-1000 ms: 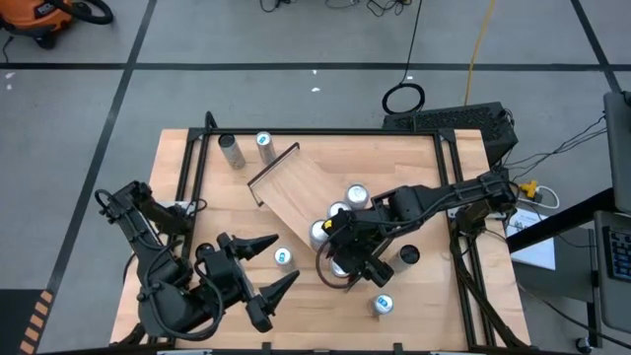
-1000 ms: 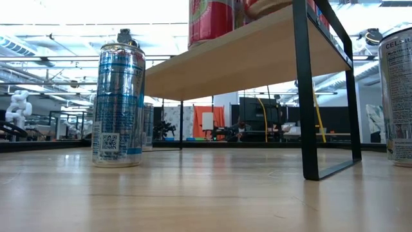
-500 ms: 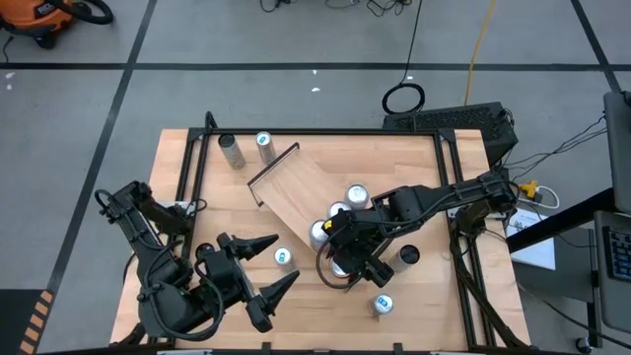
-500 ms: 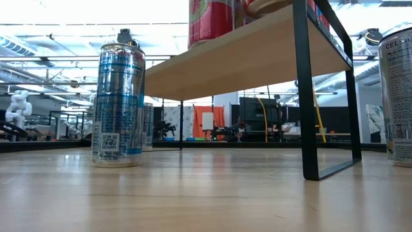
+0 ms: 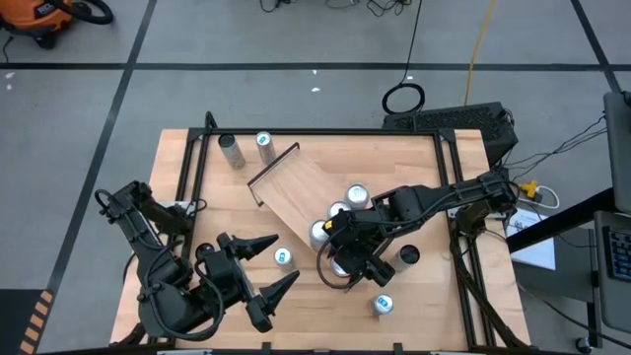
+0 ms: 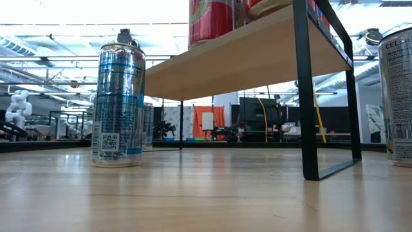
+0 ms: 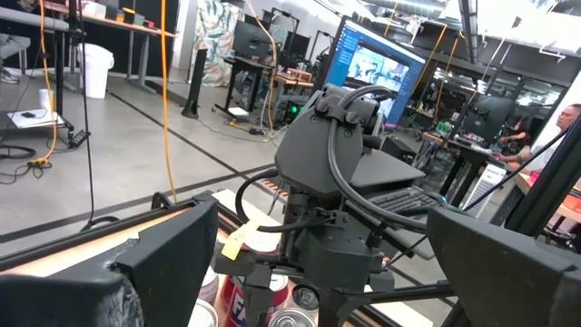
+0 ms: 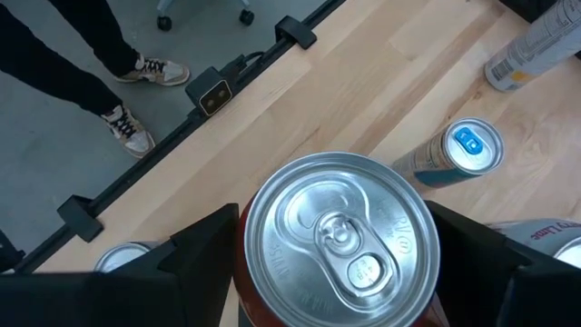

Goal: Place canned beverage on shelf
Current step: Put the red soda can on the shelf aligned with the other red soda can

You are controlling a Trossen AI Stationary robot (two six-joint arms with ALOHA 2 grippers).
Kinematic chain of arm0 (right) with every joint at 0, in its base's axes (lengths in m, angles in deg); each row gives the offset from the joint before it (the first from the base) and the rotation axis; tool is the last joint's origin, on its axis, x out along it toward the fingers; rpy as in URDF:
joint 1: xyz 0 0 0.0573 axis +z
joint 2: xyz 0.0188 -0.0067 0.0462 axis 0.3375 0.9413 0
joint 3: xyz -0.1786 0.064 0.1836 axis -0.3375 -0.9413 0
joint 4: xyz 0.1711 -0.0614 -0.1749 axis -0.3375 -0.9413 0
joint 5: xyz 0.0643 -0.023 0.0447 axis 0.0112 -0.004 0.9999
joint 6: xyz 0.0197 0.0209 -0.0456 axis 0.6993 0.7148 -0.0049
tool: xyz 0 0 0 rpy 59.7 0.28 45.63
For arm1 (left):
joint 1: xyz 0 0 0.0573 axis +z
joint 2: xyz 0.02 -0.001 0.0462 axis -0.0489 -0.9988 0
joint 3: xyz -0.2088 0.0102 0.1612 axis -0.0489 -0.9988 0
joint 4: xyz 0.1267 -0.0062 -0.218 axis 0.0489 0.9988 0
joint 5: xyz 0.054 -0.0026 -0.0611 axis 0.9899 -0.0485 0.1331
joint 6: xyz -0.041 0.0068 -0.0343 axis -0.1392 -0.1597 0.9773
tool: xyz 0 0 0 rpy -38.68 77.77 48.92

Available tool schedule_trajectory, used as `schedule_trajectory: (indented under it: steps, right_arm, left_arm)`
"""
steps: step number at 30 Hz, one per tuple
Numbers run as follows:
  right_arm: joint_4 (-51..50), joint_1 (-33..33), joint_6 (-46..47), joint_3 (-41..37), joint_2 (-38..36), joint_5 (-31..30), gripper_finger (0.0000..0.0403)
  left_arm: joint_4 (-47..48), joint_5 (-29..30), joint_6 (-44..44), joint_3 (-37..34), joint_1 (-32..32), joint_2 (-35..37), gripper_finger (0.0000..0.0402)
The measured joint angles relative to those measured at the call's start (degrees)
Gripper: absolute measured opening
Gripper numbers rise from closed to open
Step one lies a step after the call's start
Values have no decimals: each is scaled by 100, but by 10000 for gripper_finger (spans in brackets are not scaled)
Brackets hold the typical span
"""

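Observation:
The shelf (image 5: 301,197) lies slantwise mid-table and bears several cans (image 5: 338,210). My right gripper (image 5: 342,262) hangs over its near end, shut on a red can with a silver top (image 8: 340,232). In the low view, red cans (image 6: 209,19) stand on the shelf board (image 6: 244,58). My left gripper (image 5: 270,264) waits open near the table's front left, level, with nothing between its fingers (image 7: 172,263). A blue-and-silver can (image 5: 284,257) stands on the table between the two grippers. My right gripper pinches the red can's upper wall (image 8: 243,272), just under the top rim, between its two fingers (image 8: 200,259). The fingers come slanting down from above. The can stays upright. Its base is hidden, so I cannot tell whether it rests on the shelf.
More cans stand on the table: one near the front right (image 5: 383,304), two at the far left (image 5: 232,151), and a dark one (image 5: 409,255) beside the right arm. Black frame rails (image 5: 192,177) run along the table's sides. A person's legs (image 8: 64,64) stand beyond the edge.

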Motion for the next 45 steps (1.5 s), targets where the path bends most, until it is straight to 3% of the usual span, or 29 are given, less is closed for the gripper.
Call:
schedule_trajectory:
  steps: [6, 15, 26, 32, 45]
  right_arm:
    - [-6, -34, 1, 0, 0, 9, 279]
    - [14, -35, 3, 1, -16, -67, 325]
    - [-4, -36, -5, 4, -17, -295, 329]
    - [74, -35, 37, 4, -28, -424, 310]
    - [966, 569, 1389, 4, -74, -632, 264]
  left_arm:
    - [17, 0, -4, 0, 0, 0, 398]
    - [48, 0, -105, 0, 0, 0, 398]
    - [45, 0, -153, -2, 0, 0, 398]
    - [45, 0, -153, -2, 0, 0, 398]
    - [72, 0, -153, -2, 0, 0, 398]
